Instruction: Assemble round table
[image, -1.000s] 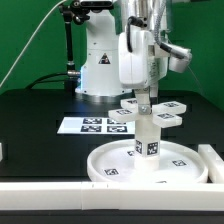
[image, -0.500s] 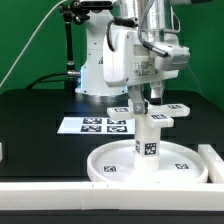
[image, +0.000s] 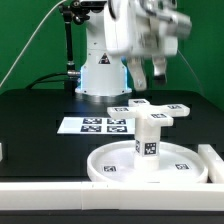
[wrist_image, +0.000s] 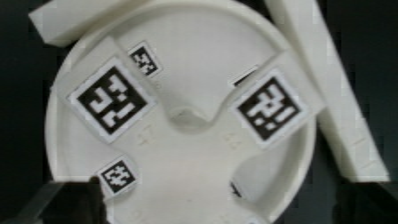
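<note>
From the exterior view I see the gripper (image: 147, 73) hanging above the cross-shaped piece (image: 152, 110), its fingers parted and holding nothing. That piece sits atop the short post (image: 149, 137), which stands upright at the centre of the round disc (image: 110, 163); the marker board (image: 95, 125) lies just behind the disc. My wrist view looks down on the cross-shaped piece (wrist_image: 187, 105), two dark fingertips (wrist_image: 84, 194) framing it.

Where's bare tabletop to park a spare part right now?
Free: the black table on the exterior view's left, between the marker board and the table edge. Crowded: the round disc with the post and cross-shaped piece, white bar alongside.
</note>
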